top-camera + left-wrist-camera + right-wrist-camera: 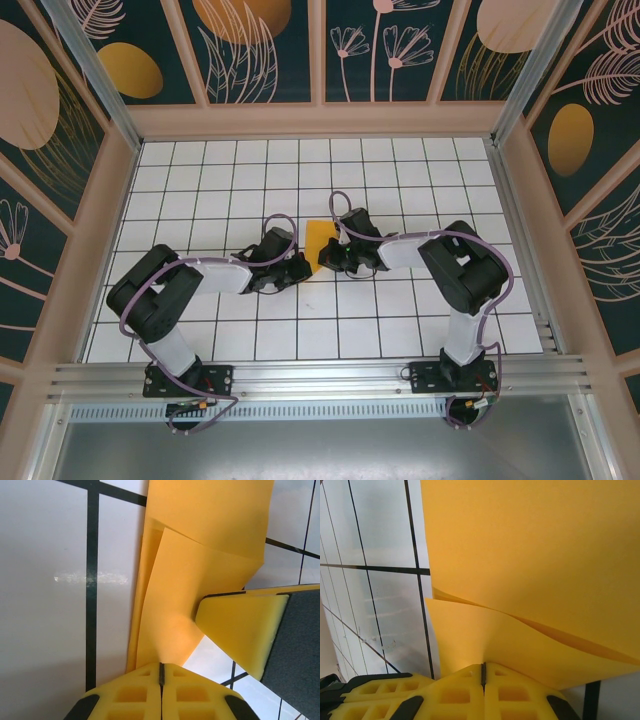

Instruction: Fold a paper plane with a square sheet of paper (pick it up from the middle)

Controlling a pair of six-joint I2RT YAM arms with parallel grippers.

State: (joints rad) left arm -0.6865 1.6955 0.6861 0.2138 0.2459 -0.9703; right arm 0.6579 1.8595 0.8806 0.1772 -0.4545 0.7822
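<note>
I can read no writing, number, brand or sign from my end. The marks I do see are not text: black grid lines on the white worktop [400, 190], and painted leaves, flowers and ovals on the wall panels [250, 40]. The folded sheet of paper [200, 580] is plain orange-yellow on every face I see.

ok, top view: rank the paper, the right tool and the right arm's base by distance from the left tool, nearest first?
1. The paper: pinched in the left tool, mid-scene.
2. The right tool: just to the right, also shut on the paper.
3. The right arm's base: far off, bottom right of the view.
</note>
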